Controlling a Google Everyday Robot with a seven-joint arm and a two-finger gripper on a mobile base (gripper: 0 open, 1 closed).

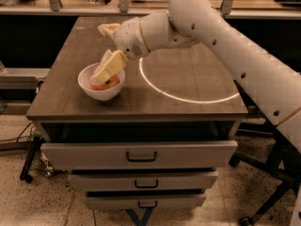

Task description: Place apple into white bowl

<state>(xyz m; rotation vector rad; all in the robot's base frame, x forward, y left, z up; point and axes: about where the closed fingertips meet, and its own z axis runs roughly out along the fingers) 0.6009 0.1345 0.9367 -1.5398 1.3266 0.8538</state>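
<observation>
The white bowl [89, 89] stands near the front left of the dark wooden table. The red-orange apple [108, 84] lies inside it, partly hidden by the lower finger. My gripper [101, 52] hangs just above the bowl's far rim, at the end of the white arm that reaches in from the right. Its yellowish fingers [109, 66] are spread apart: one points down into the bowl over the apple, the other sticks out higher, behind the bowl. The gripper is open and holds nothing.
A bright ring of light [188, 81] lies on the tabletop [70, 102] right of the bowl. The table has three drawers [141, 154] at the front. A shelf with a rail runs behind the table. Chair legs stand on the floor at the right.
</observation>
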